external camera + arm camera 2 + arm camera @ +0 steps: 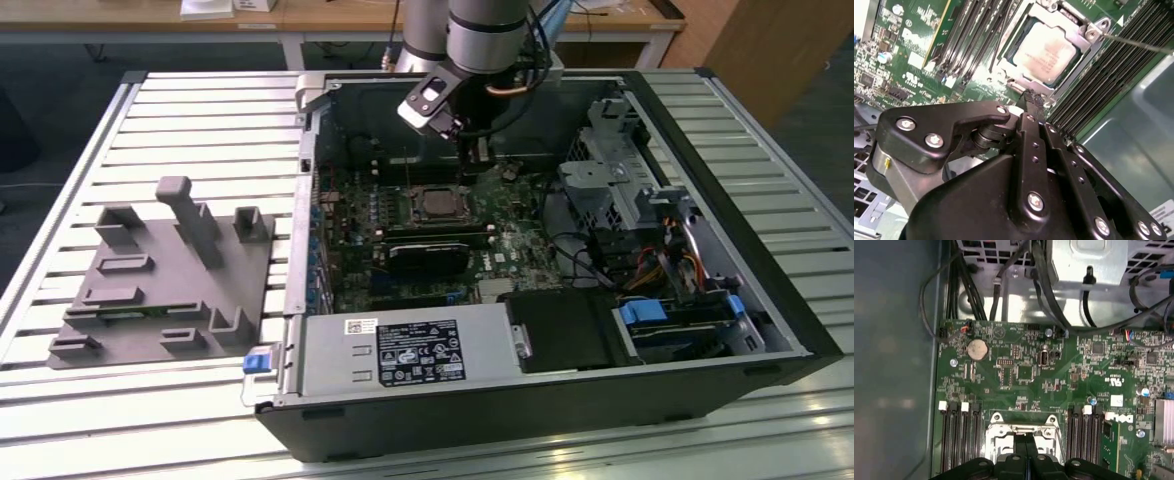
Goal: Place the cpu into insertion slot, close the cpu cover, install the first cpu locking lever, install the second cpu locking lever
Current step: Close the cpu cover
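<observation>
hovering tool (1034,98), closed, beside cpu cover (1079,57)

Robotics lab or test workshop, going by the exterior view. A slatted aluminium bench (200,110) carries an opened desktop computer case (534,425) with its motherboard (521,240) bare, and an industrial robot arm (487,35) stands over it at 12 o'clock. A grey moulded parts fixture (160,280) sits on the slats at 9 o'clock of the case, and wooden desks (334,20) line the far side at 12 o'clock.
</observation>
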You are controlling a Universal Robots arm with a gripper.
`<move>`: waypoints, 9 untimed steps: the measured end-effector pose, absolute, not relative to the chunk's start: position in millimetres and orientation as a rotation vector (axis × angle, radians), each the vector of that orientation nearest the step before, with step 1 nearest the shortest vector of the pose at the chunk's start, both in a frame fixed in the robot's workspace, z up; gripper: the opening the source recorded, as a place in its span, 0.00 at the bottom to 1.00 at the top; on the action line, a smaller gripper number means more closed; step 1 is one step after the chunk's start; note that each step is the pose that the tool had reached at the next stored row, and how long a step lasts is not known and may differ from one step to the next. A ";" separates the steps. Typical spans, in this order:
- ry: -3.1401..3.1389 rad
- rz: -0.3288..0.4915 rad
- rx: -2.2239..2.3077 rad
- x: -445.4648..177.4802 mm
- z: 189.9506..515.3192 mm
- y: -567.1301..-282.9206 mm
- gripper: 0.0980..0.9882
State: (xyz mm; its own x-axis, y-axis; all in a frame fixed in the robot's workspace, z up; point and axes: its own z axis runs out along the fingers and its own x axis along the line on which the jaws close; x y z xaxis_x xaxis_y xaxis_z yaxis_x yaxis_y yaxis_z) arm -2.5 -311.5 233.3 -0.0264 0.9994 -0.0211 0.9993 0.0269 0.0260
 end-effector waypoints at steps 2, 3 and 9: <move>2.227 0.006 2.168 -4.4 232.4 -311.5 0.01; 2.227 0.006 2.168 -5.3 232.3 -311.5 0.01; 2.227 0.006 2.168 -12.6 232.0 -311.4 0.01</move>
State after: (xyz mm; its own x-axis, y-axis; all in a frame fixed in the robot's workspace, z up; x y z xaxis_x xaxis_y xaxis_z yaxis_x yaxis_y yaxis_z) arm -12.6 -311.4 232.0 -0.0264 0.9994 -0.0210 0.9993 0.0269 0.0261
